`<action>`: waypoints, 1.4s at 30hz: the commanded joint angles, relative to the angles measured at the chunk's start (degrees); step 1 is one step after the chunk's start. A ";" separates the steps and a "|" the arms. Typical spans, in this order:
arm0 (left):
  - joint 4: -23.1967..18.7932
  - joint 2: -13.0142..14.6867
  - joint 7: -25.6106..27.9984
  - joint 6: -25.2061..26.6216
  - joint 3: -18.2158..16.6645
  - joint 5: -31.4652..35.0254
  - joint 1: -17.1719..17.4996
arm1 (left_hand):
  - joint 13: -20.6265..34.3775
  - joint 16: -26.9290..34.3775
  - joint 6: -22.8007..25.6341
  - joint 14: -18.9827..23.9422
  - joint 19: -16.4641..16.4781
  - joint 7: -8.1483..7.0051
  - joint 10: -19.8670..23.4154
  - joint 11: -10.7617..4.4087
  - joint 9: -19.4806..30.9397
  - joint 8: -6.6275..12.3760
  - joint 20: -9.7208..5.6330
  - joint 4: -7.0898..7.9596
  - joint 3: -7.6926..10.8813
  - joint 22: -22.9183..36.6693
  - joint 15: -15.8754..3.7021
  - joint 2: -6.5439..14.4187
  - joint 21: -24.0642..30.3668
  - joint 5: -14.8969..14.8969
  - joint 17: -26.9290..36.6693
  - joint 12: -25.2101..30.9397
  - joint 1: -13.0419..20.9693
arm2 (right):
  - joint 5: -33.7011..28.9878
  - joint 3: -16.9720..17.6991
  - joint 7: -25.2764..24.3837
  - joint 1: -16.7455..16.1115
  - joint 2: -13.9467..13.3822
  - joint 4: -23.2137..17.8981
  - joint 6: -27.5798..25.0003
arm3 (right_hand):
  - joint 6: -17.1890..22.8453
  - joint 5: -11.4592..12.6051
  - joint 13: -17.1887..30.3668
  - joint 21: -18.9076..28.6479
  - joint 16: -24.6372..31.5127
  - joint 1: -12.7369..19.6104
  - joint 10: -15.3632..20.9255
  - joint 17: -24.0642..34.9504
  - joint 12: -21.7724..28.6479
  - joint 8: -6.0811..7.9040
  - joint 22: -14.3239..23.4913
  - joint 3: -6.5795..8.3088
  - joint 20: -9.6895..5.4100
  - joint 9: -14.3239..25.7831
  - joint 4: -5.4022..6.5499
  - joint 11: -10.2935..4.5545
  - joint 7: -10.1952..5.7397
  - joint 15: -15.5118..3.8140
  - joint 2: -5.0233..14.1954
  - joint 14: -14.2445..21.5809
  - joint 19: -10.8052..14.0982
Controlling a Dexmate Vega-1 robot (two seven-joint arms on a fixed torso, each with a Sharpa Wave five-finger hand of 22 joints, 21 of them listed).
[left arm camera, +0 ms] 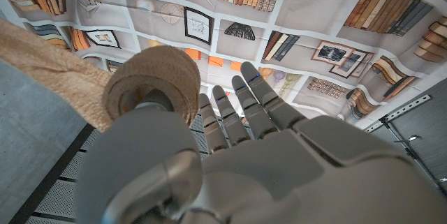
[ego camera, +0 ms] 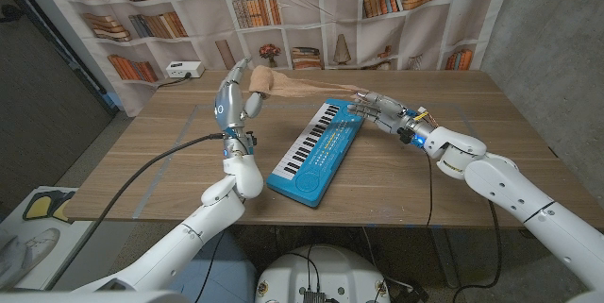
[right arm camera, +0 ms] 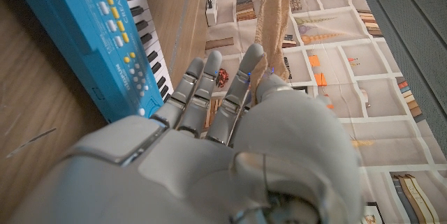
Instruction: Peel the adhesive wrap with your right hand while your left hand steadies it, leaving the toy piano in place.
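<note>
Head view: no writing is legible on the blue toy piano [ego camera: 318,152], which lies diagonally at table centre. The left hand [ego camera: 235,95], raised at 10 o'clock from it, carries a tan adhesive wrap roll [ego camera: 261,80] on its thumb tip. Its unrolled strip [ego camera: 316,92] stretches taut to the right hand [ego camera: 376,109], which pinches the end over the piano's far end.

Even, soft overhead light; the table [ego camera: 406,190] shows only faint shadows and no glare. Head view sharp, with lines bowing toward its edges. In both wrist views the near hands [left arm camera: 279,175] [right arm camera: 209,161] are slightly soft
</note>
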 commanded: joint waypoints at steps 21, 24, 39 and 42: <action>3.01 -5.19 -0.01 -1.78 -6.94 5.17 1.69 | 0.03 -0.24 -1.09 -2.58 0.22 0.07 -0.77 0.02 -0.10 -0.14 0.38 -2.05 -0.36 0.32 -2.07 -2.38 -0.83 -0.87 0.05 0.05 0.86 | 0.72 1.81 -0.40 -0.76 -1.27 -1.69 -0.34 | 0.90 -0.24 -0.30 1.13 -0.28 0.00 0.70 0.96 0.37 -0.40 -0.12 0.11 -2.58 0.34 -0.52 0.34 0.44 -10.74 -0.35 1.47 -0.15; 3.35 -5.87 -0.01 -1.96 -7.44 5.64 1.67 | 0.03 -0.24 -2.09 -2.84 0.27 0.09 -1.49 0.22 -0.13 -0.42 0.43 -2.11 -0.52 0.35 -2.15 -2.54 -1.03 -0.92 0.12 -0.17 0.79 | 0.62 2.28 -0.13 -1.21 -1.65 -2.21 0.11 | 0.93 -0.25 -0.36 1.25 -0.20 0.00 0.76 1.09 0.38 -0.45 -0.14 0.13 -2.51 0.34 -0.53 0.32 0.52 -10.73 -0.31 1.68 -0.06; 3.40 -6.21 -0.01 -1.27 -7.26 5.95 1.52 | 0.03 -0.30 -3.31 -3.32 0.19 0.07 -1.95 0.16 -0.16 -0.59 0.55 -2.55 -0.51 0.38 -2.34 -2.63 -1.45 -0.91 0.13 -0.15 1.30 | 1.31 4.04 0.35 -3.06 -3.11 -4.49 0.69 | 1.16 -0.33 -0.48 1.88 -0.17 0.25 1.15 1.73 0.64 -0.68 -0.26 0.31 -2.26 0.61 -0.92 0.83 1.03 -10.73 -0.40 2.47 0.03; 3.03 -6.03 -0.01 -0.91 -7.15 5.99 1.76 | 0.05 -0.27 -3.33 -3.32 0.19 0.07 -1.95 0.10 -0.17 -0.56 0.49 -2.59 -0.51 0.38 -2.30 -2.62 -1.50 -0.91 0.14 -0.12 1.36 | 1.40 4.44 0.05 -3.53 -3.30 -4.89 0.85 | 1.20 -0.34 -0.47 1.99 -0.28 0.26 1.10 1.77 0.66 -0.71 -0.29 0.40 -2.21 0.70 -0.94 0.91 0.95 -10.71 -0.33 2.53 0.01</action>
